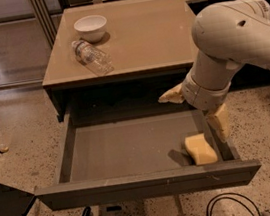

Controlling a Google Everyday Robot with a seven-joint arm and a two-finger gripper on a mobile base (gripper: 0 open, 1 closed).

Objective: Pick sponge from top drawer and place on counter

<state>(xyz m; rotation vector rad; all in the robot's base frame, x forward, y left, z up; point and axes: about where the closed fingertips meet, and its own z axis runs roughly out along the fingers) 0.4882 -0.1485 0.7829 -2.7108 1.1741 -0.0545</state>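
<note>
- Sponge spot: the small pale yellow soft sponge (200, 149) lies flat in the front right corner of the wide, shallow grey-brown top drawer (121, 150), close to the right wall.
- The drawer is pulled far out. I think that is so my arm can come down on the sponge from above.
- The smooth, glossy tan-beige counter (149, 32) has a bare patch on its right side. That looks to me like a good place to put the sponge.
- A small white round bowl (90, 27) and a clear plastic bottle (92, 57) lying on its side sit on the left part of the counter, well away from that patch.
- My pincer with two yellowish-beige fingers (193, 117) hangs over the right side of the drawer, just behind and above the sponge.
- Its two fingers are spread wide apart. One points left and one points down by the right wall.
- It holds nothing and does not touch the sponge.
</note>
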